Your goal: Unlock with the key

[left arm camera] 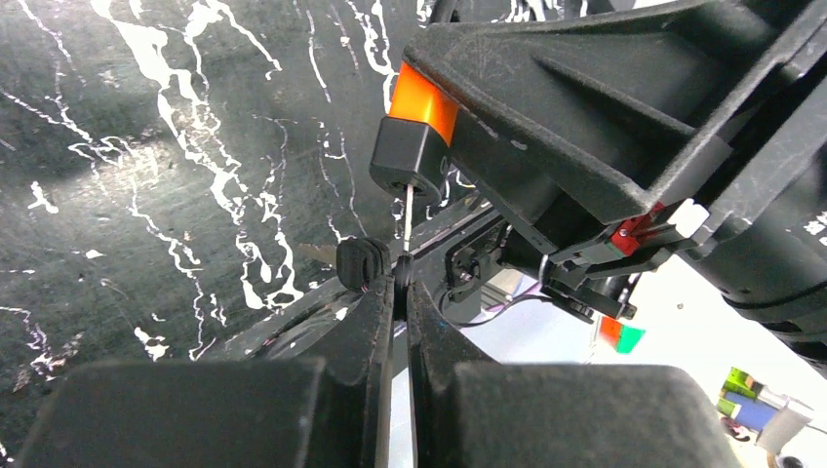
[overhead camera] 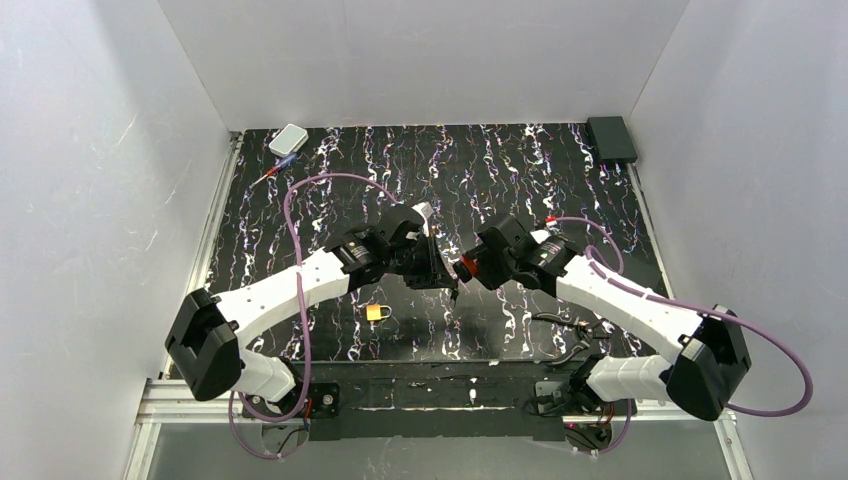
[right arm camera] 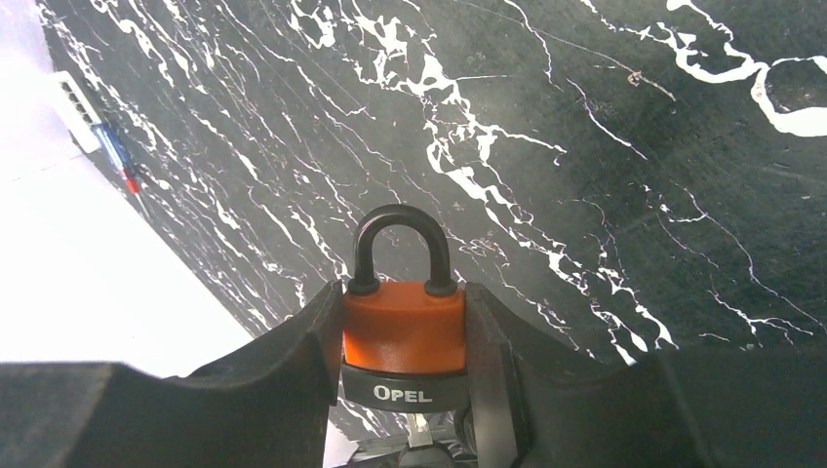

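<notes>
Between jaws of left gripper (left arm camera: 401, 288), the key (left arm camera: 408, 224)

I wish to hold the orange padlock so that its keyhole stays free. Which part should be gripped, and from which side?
Grip the orange padlock on the two narrow sides of its body, coming across the flat face, as the right gripper does. Those sides are straight and parallel, so the jaws sit flat. The shackle and the black base, where the key enters, are uncovered.
</notes>
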`<control>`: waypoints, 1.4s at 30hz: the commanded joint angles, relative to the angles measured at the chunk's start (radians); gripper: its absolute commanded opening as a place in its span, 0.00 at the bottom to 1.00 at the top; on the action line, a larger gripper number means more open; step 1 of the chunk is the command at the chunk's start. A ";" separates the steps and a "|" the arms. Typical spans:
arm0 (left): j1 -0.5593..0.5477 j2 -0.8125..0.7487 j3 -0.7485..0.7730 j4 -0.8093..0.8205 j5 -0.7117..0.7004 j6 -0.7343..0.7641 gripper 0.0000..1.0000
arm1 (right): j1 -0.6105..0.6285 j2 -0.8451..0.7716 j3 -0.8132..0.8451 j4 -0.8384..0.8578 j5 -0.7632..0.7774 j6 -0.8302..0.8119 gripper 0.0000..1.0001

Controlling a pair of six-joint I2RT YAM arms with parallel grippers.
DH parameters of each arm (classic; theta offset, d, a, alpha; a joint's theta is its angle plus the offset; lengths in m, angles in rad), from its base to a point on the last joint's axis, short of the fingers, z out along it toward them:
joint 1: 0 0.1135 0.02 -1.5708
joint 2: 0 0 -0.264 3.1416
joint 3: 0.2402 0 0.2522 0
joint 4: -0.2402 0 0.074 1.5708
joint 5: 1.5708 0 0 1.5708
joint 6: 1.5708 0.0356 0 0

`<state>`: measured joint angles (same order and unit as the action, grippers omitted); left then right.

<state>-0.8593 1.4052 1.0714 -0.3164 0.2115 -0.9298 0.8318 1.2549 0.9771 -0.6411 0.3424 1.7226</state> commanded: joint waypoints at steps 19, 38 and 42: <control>0.017 0.009 0.143 -0.052 -0.021 0.374 0.00 | 0.024 -0.101 -0.007 0.091 -0.085 -0.078 0.01; 0.043 0.027 -0.002 0.191 0.089 -0.041 0.00 | 0.024 -0.175 -0.049 0.088 -0.049 0.012 0.01; 0.044 0.024 0.016 0.161 0.086 0.011 0.00 | 0.024 -0.182 -0.053 0.086 -0.046 0.008 0.01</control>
<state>-0.8280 1.4239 1.0618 -0.1993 0.3313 -0.9409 0.8352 1.1160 0.9001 -0.6109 0.3412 1.7065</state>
